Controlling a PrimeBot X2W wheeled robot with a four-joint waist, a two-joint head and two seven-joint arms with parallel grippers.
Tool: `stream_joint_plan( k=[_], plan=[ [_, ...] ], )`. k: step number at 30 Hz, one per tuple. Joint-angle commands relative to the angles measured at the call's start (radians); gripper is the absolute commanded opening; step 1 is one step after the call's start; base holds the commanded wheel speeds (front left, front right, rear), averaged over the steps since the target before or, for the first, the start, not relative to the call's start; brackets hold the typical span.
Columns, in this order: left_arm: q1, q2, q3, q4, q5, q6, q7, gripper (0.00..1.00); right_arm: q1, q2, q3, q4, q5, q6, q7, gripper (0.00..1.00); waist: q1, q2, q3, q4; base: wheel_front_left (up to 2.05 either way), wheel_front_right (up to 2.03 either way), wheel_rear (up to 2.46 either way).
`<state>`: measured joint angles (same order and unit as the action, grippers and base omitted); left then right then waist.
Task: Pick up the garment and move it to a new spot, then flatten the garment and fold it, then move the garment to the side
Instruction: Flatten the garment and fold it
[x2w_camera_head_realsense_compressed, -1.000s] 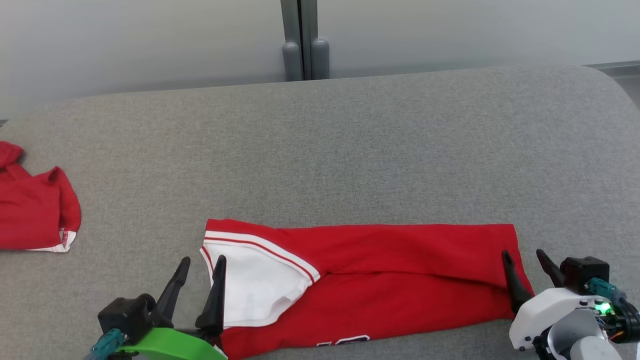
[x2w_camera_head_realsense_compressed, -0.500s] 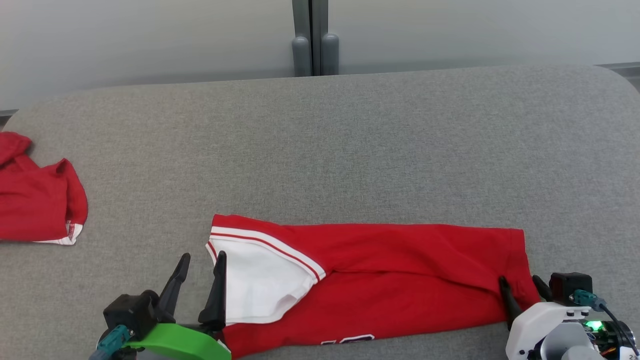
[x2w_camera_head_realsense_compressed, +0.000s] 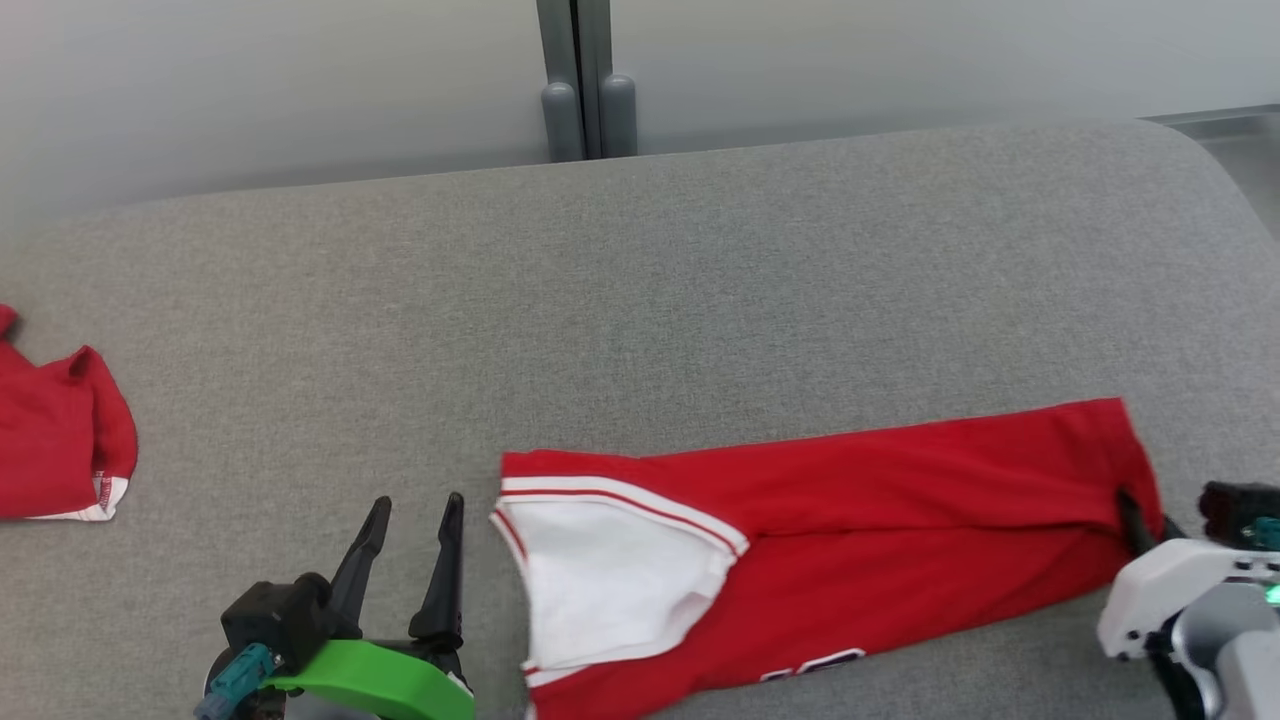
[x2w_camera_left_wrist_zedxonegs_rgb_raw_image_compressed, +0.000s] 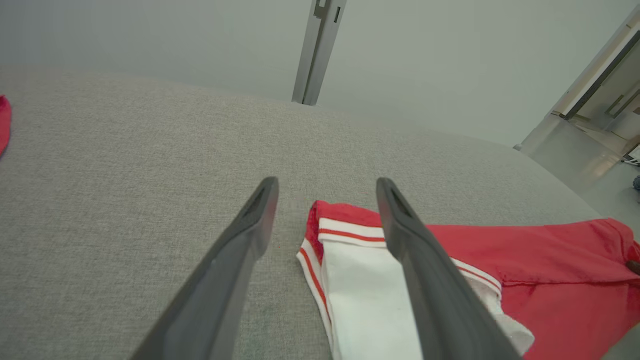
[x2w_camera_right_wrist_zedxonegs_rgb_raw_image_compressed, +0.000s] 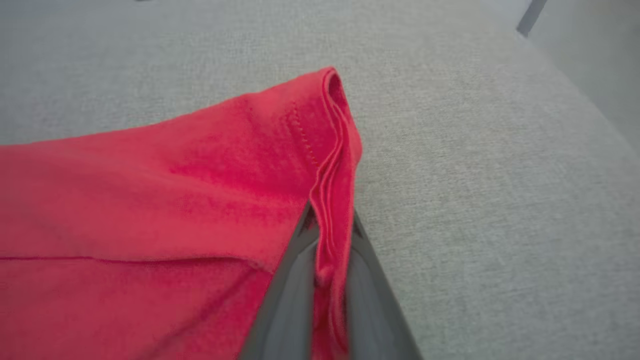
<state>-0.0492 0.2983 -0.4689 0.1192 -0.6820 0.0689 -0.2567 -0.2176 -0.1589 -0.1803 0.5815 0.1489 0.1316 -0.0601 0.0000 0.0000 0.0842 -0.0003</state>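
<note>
Grey cushion (x2w_camera_head_realsense_compressed: 700, 280) — red garment (x2w_camera_head_realsense_compressed: 900, 500), hem inside right gripper (x2w_camera_right_wrist_zedxonegs_rgb_raw_image_compressed: 331, 225)

Matt red knit cloth for the garment (x2w_camera_head_realsense_compressed: 900, 520): stitched, layered hem at its right end, smooth white panel with red piping at its left. Under it, coarse grey woven fabric over the tabletop (x2w_camera_head_realsense_compressed: 700, 300), matt throughout. Left of the garment, dark matt plastic jaws on the left gripper (x2w_camera_head_realsense_compressed: 419, 501), with a smooth green plastic cuff (x2w_camera_head_realsense_compressed: 370, 682) at their base. At the hem, smooth white plastic shell (x2w_camera_head_realsense_compressed: 1160, 590) behind the right gripper (x2w_camera_right_wrist_zedxonegs_rgb_raw_image_compressed: 332, 220).
</note>
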Motion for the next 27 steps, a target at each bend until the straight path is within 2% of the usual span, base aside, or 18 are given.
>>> stream_joint_plan(
  k=[1, 5, 8, 11, 16, 20, 27],
  plan=[
    [-0.013, -0.004, 0.000, 0.004, 0.007, -0.007, -0.006, 1.00, -0.006, -0.031, -0.034, -0.013, 0.011, -0.002, 0.012, 0.00, 0.0000, 0.0000, -0.001, -0.007, 0.00, 0.00, 0.00],
    [-0.018, -0.012, -0.001, 0.011, 0.010, -0.009, -0.007, 1.00, 0.011, -0.080, -0.104, -0.050, 0.005, -0.002, 0.045, 0.00, 0.0000, 0.0000, 0.000, -0.014, 0.00, 0.00, 0.00],
    [-0.019, -0.015, -0.002, 0.019, 0.013, -0.015, -0.008, 1.00, 0.020, -0.060, -0.125, -0.091, 0.044, -0.002, 0.073, 0.00, 0.0000, 0.0000, -0.001, -0.018, 0.00, 0.00, 0.00],
    [-0.020, -0.020, -0.005, 0.027, 0.019, -0.017, -0.009, 1.00, 0.034, -0.031, -0.098, -0.138, 0.099, -0.002, 0.109, 0.00, 0.0000, 0.0000, -0.005, -0.023, 0.00, 0.00, 0.00],
    [-0.026, -0.024, -0.012, 0.029, 0.021, -0.021, -0.009, 1.00, 0.064, 0.030, 0.000, -0.242, 0.177, -0.002, 0.148, 0.00, 0.0000, 0.0000, -0.014, -0.023, 0.00, 0.00, 0.00],
    [-0.028, -0.024, -0.020, 0.033, 0.021, -0.023, -0.007, 1.00, 0.088, 0.068, 0.123, -0.343, 0.218, -0.002, 0.174, 0.00, 0.0000, 0.0000, -0.024, -0.017, 0.00, 0.00, 0.00],
    [-0.025, -0.021, -0.028, 0.036, 0.019, -0.022, -0.001, 1.00, 0.109, 0.101, 0.336, -0.448, 0.300, -0.002, 0.213, 0.00, 0.0000, 0.0000, -0.039, 0.007, 0.00, 0.00, 0.00]
  ],
)
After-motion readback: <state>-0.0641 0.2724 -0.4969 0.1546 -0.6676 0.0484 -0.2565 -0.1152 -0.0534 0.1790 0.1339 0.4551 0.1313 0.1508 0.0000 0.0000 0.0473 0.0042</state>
